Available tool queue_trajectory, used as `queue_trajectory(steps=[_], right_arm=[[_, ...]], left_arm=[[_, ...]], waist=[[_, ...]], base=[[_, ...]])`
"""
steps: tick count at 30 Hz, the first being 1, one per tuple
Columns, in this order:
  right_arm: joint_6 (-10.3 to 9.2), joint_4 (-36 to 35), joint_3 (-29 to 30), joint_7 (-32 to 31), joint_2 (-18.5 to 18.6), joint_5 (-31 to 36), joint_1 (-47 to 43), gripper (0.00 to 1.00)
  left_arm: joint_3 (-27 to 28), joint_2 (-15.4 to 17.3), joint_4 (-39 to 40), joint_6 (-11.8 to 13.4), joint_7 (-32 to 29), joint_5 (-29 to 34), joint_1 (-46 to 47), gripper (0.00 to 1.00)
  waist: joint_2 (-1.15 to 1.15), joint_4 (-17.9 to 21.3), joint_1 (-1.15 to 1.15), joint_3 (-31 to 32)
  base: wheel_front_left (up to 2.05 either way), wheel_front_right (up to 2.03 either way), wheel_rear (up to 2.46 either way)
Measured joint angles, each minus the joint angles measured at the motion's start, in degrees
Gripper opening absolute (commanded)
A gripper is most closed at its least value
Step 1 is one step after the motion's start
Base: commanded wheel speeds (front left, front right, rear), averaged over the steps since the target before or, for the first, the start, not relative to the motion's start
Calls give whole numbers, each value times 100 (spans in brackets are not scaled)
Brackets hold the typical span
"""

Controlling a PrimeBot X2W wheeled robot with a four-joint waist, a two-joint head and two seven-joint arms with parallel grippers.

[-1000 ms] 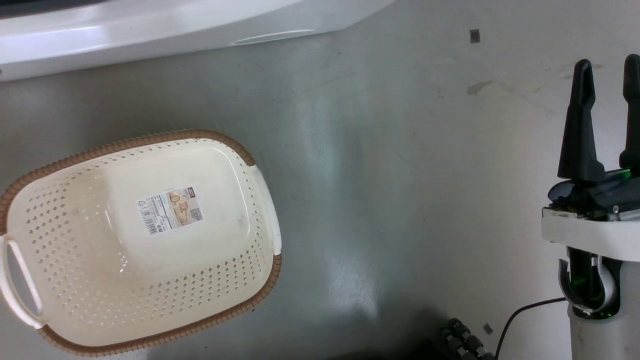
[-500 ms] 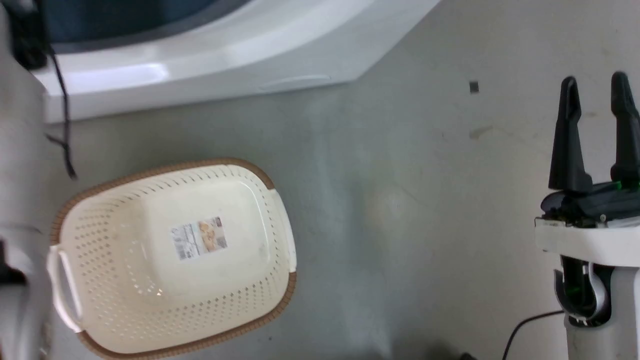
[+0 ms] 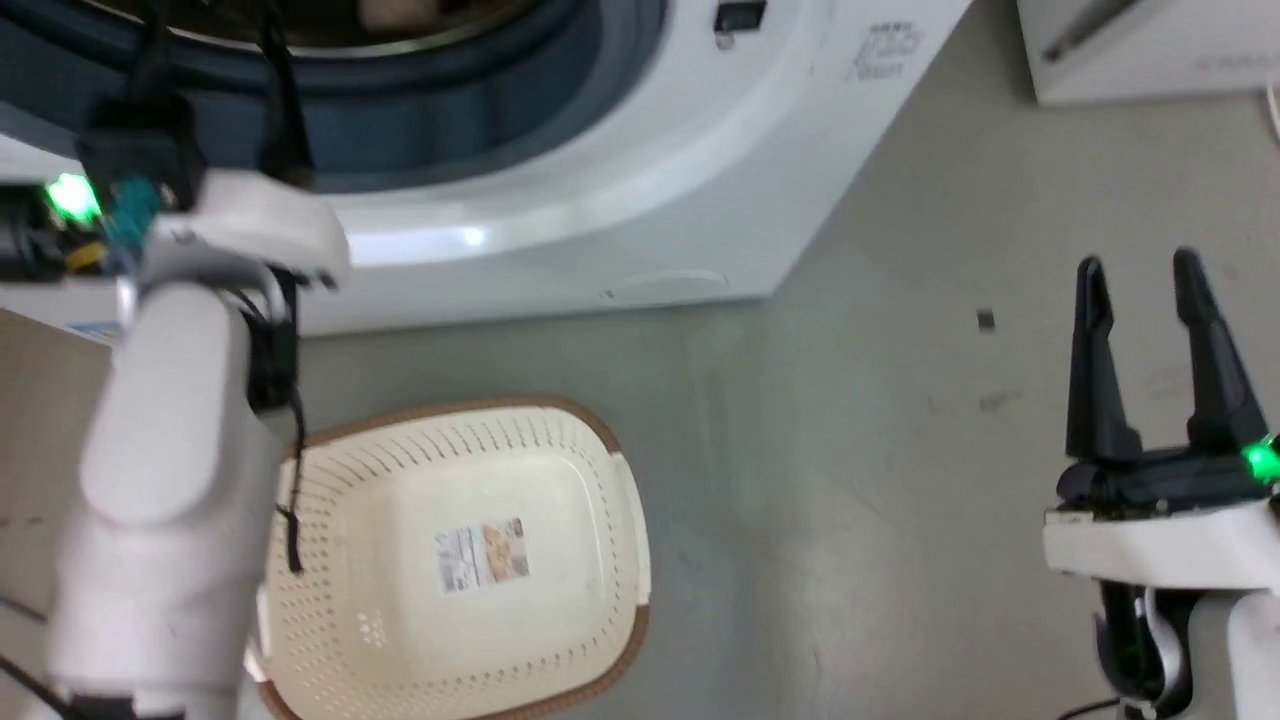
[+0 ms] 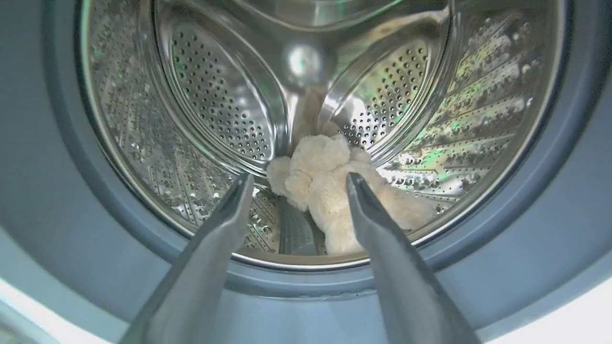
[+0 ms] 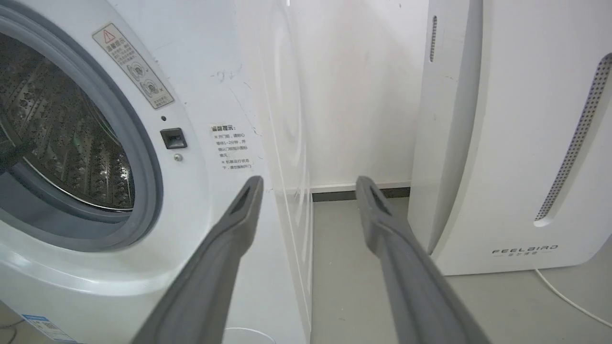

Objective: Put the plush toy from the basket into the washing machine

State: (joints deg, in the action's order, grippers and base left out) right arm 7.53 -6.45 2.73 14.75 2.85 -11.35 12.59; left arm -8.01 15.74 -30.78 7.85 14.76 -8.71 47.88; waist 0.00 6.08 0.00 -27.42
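Observation:
The beige plush toy lies on the bottom of the steel drum inside the washing machine. My left gripper is open at the grey gasket, its fingers pointing into the porthole on either side of the toy and apart from it. The left arm reaches up to the machine's front. The cream basket stands on the floor before the machine, with just its barcode label inside. At the right my right gripper hangs open over the floor with nothing in it.
A plain white appliance lettered FEELBAIRD stands right of the washing machine, with a narrow strip of grey floor between them. A thin white cable runs along the floor by it. Open grey floor lies right of the basket.
The head camera has swung upward, bringing the machine's porthole and my left arm into view while the basket slid down the picture. The basket stays empty and the right gripper stays open.

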Motion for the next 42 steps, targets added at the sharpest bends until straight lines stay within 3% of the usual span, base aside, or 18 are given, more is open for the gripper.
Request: queue_trajectory(steps=[10, 22, 38, 39, 42], right_arm=[[0, 146, -25, 0, 0, 156, -544, 100], [0, 320, 41, 0, 0, 281, -1315, 100], [0, 472, 67, 0, 0, 248, -1831, 100], [0, 482, 65, 0, 0, 235, -1831, 0], [0, 483, 65, -1, 0, 234, -1824, 0]], left_arm=[[187, -428, 1011, 76, -1, 209, -1621, 100], [182, -765, 1612, -93, -1, 459, -3432, 100], [372, -929, 2026, -187, -1, 567, -4501, 100], [381, -933, 2026, -218, -1, 567, -4512, 0], [369, -935, 2019, -223, -11, 558, -4512, 0]], waist=[[0, -294, 0, 943], [0, -627, -1, 2036], [0, -932, -1, 2792], [0, -930, -1, 2800], [0, -930, -1, 2802]], base=[[0, 0, 0], [0, 0, 0], [0, 0, 0], [0, 0, 0], [0, 0, 0]])
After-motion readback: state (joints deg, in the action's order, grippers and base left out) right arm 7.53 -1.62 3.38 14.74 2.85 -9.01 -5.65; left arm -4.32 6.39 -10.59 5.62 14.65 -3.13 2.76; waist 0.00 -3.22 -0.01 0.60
